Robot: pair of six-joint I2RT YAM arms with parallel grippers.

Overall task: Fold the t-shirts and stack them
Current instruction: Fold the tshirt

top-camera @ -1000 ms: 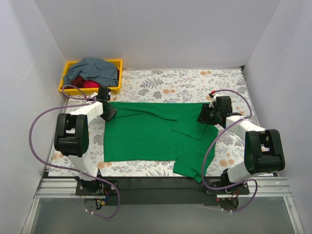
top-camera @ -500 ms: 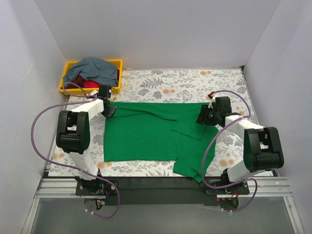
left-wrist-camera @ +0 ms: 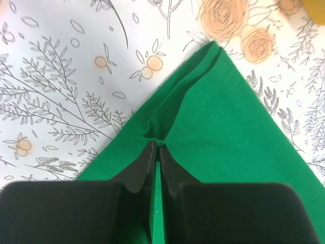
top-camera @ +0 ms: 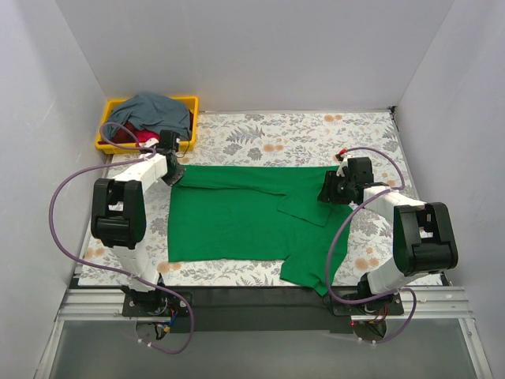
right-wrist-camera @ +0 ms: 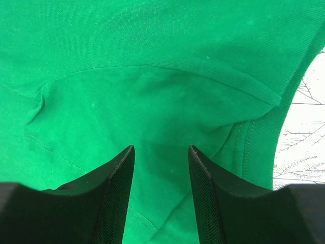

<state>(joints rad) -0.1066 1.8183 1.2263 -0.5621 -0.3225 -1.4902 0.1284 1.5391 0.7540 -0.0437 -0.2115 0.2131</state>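
The bright green t-shirt (top-camera: 237,217) lies spread on the flowered table, one sleeve folded over its right half and a part hanging toward the front edge. My left gripper (top-camera: 173,174) is at its far left corner, shut and pinching the green cloth (left-wrist-camera: 203,127) near the hem. My right gripper (top-camera: 331,189) is at the shirt's right side, open, its fingers (right-wrist-camera: 119,173) just above the green cloth (right-wrist-camera: 152,66) by the collar seam. The grey-blue t-shirt (top-camera: 154,112) and the red t-shirt (top-camera: 140,136) lie bunched in the yellow bin (top-camera: 192,104).
The yellow bin stands at the far left corner of the table. White walls close in the left, back and right. The flowered tablecloth (top-camera: 316,134) shows beyond the shirt and at its right. Purple cables loop beside both arms.
My left gripper has moved a little toward the far left, drawing the shirt's corner with it. My right gripper has hardly moved.
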